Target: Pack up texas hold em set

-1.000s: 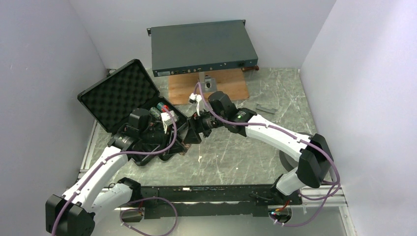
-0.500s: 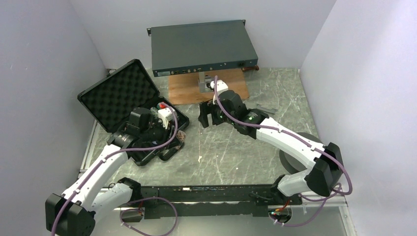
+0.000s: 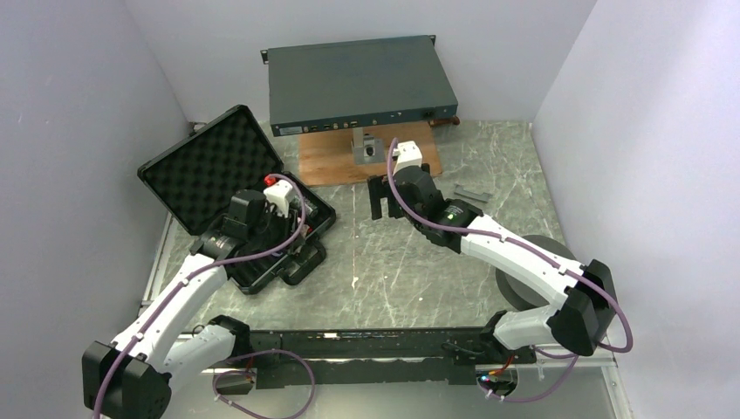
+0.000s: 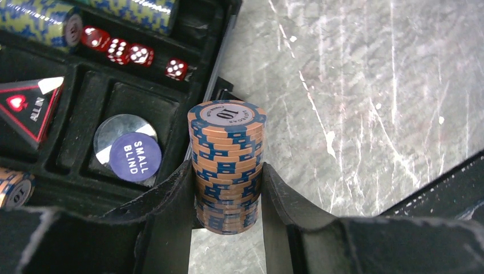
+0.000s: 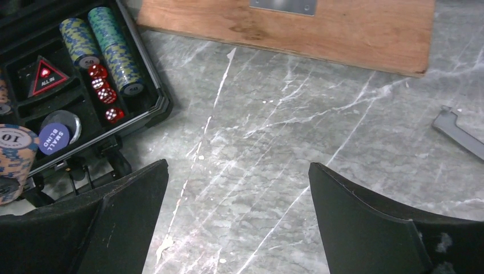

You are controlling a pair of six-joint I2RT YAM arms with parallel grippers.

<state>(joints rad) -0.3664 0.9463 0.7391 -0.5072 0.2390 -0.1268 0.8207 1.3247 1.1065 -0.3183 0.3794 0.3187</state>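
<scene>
The chip stack (image 4: pixel 227 117), orange and blue with a 10 on its top face, stands upright at the lower middle of the left wrist view. The left gripper (image 4: pixel 226 188) is clenched on its sides, and squeezing across the column is probably what keeps the loose chips from sliding apart. The stack hangs just outside the tray's right edge, over bare marble rather than above any slot.

To its left lies the open black case (image 3: pixel 205 170), egg-crate lid leaning back. Its tray holds the blue round disc (image 4: pixel 135 157) reading SMALL BLIND, the red triangle marker (image 4: pixel 28 105) reading ALL IN, a row of red dice (image 4: pixel 128 53) and other chip stacks (image 5: pixel 117 54) lying on their sides in long grooves. I judge the held stack will need tipping flat to sit in a groove the same way.

The right gripper (image 5: pixel 237 171) is released, spread wide and empty above the table (image 5: pixel 285 131) to the right of the case — likely kept clear of the left arm's work. Along the top of its frame runs the wooden board (image 5: pixel 285 28), and the overhead view shows the grey rack unit (image 3: pixel 358 83) at top centre, no part of the set
</scene>
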